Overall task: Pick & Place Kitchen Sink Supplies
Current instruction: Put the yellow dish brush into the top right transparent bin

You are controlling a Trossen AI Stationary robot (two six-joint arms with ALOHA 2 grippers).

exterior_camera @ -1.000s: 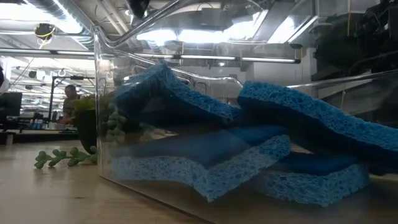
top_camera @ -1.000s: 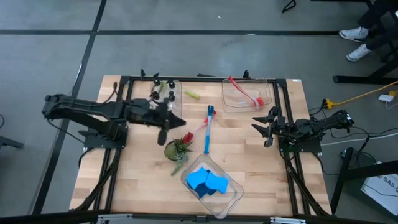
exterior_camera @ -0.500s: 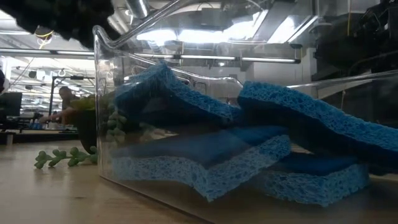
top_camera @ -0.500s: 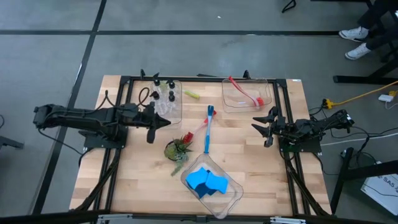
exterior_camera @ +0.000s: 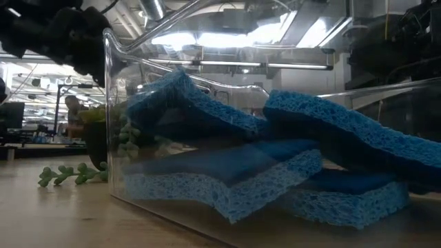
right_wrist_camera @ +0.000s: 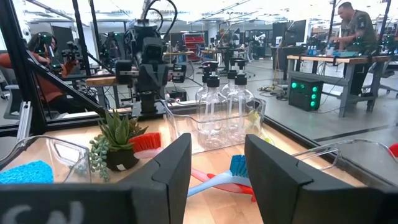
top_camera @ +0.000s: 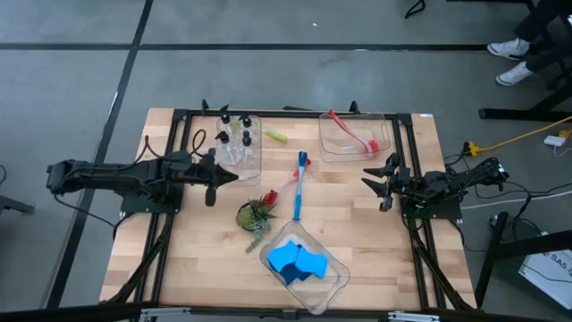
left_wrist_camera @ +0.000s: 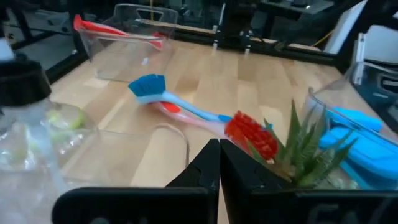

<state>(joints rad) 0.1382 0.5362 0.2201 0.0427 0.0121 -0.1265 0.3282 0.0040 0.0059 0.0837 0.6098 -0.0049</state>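
Note:
Several blue sponges [top_camera: 298,261] lie piled in a clear bin [top_camera: 332,279] near the front edge. Clear pump bottles [top_camera: 234,136] stand in a second bin at the far left. A blue brush [top_camera: 299,186] lies across a red brush [left_wrist_camera: 250,133] at mid-table. Another red brush [top_camera: 350,132] lies in the far right bin, and a yellow-green brush [top_camera: 274,136] lies beside the bottle bin. My left gripper [top_camera: 223,177] is shut and empty, next to the bottle bin. My right gripper [top_camera: 375,183] waits open at the right edge.
A small potted plant [top_camera: 255,213] stands between the left gripper and the sponge bin, its trailing stems on the wood. Black frame rails [top_camera: 295,114] run along the far edge and both sides. People are at benches beyond the table.
My left gripper has drawn back from over the plant toward the table's left edge and sunk lower, ending beside the bottle bin. Nothing on the table has moved.

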